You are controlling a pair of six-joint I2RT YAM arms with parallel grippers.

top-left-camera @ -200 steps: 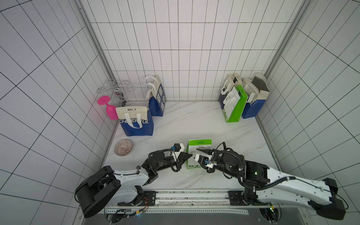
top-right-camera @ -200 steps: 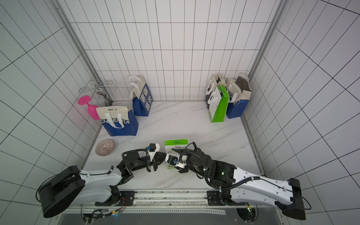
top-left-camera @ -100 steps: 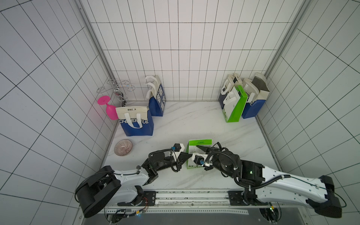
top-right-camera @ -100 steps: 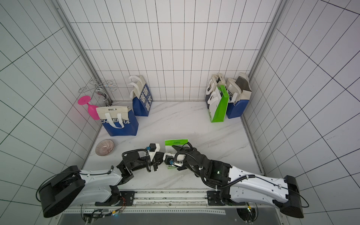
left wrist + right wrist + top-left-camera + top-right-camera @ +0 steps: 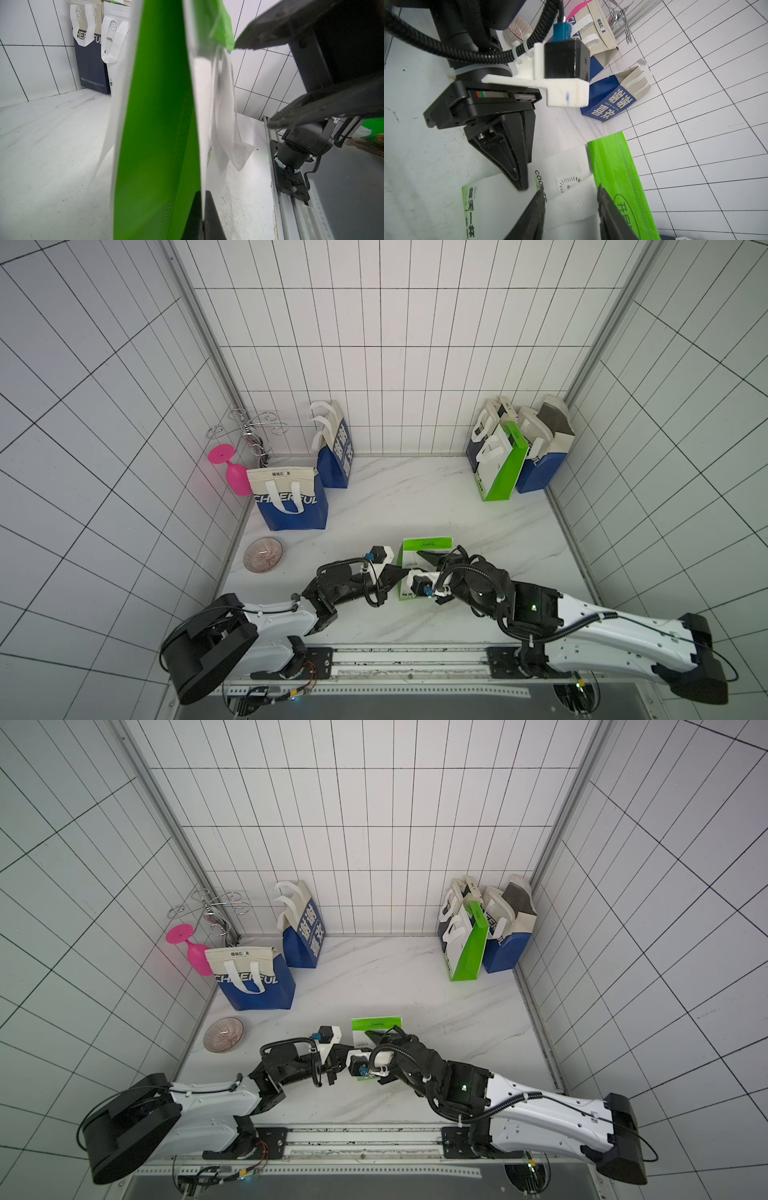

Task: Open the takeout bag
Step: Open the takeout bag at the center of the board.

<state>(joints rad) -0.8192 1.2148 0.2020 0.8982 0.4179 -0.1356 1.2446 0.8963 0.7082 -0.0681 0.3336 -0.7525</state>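
Right wrist view shows the right gripper (image 5: 571, 189) with its jaws spread about halfway. One finger rests on the white front of the takeout bag (image 5: 566, 166) and the other lies on the green flap (image 5: 612, 166), with the white handle (image 5: 571, 214) loose between them. Nothing is pinched there yet. The left gripper (image 5: 522, 186) is pressed together at the bag's side edge. In the left wrist view the white panel seems to run in between its fingers, so it appears to pinch the bag.

The bag stands upright on the marble table (image 5: 415, 497) near the front, between the two arms and well apart from the other bags (image 5: 503, 464) at the back wall.

Compared with the top views of a second ago, the right arm has shifted only slightly and its gripper has turned a little at about the same height. The bag and the left gripper have not shifted, and the jaw spread looks much the same.

This reads as the end of the reach: the second hold is about to be taken, and the mouth is still flat shut. The next move likely calls for closing on the near panel under the flap and pulling away from the left hold. Catching only the strap would lift the handle and leave the bag closed.
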